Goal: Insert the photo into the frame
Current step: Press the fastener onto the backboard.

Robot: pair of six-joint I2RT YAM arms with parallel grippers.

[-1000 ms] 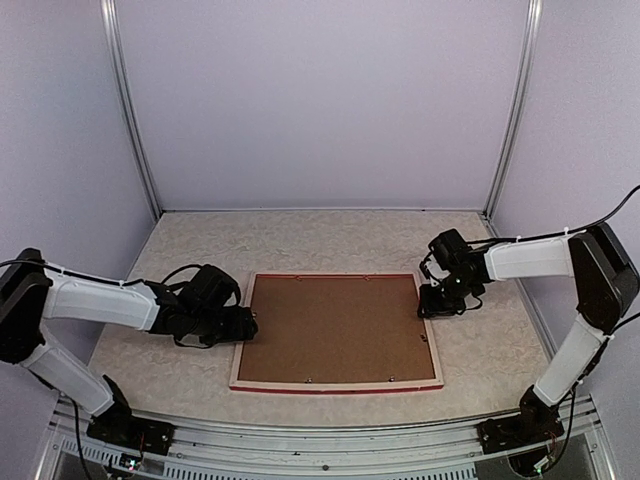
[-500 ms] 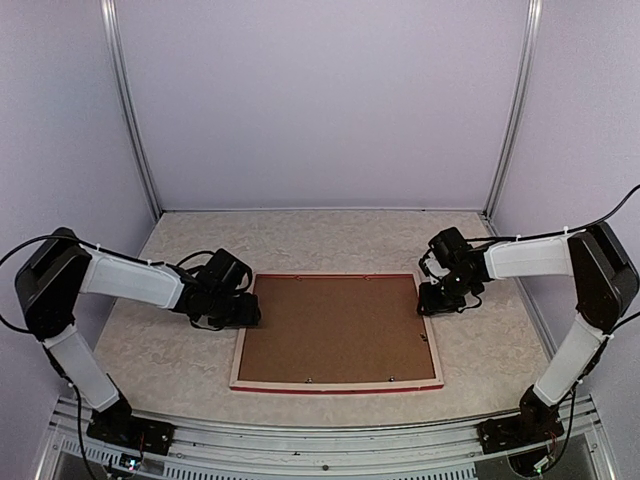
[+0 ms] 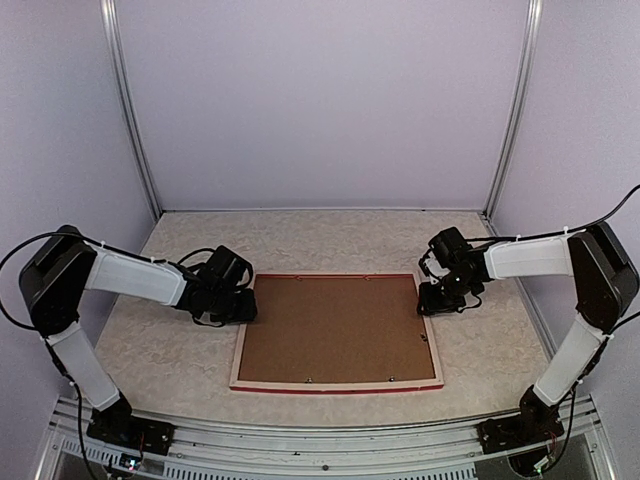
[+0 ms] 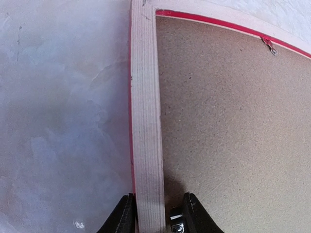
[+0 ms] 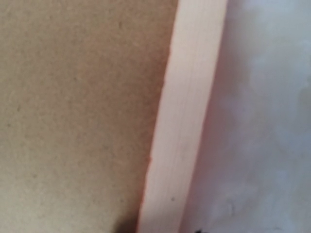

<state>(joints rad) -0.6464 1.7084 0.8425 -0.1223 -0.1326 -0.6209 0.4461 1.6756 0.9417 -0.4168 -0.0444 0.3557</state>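
Frame (image 3: 340, 383) lies flat and face down in the middle of the desk (image 3: 320, 240), its pale wooden back turned up and a thin line of red showing along its edges. A brown backing board (image 3: 335, 328) fills the opening, with small metal tabs (image 4: 268, 46) at the rim. Whatever sits under the board is hidden from me.

My left hand (image 3: 242, 312) is at the frame's left rail, in its far half. From that wrist I look along the rail toward the far corner. My two black fingertips (image 4: 120, 219) stand astride it, one outside over the desk, the other inside over the board. The outer one sits right at the wood, while a narrow dark gap shows beside the inner one. The hand is narrowed to little more than the rail's width, but I cannot tell whether it is pinching the wood.

My right hand (image 3: 430, 303) is down at the right rail, toward its far corner. Its wrist view is close and blurred: pale rail up the middle, board on the left, desk on the right, only dark smudges at the bottom edge. I cannot tell how far that hand is open, or whether it grips the rail.
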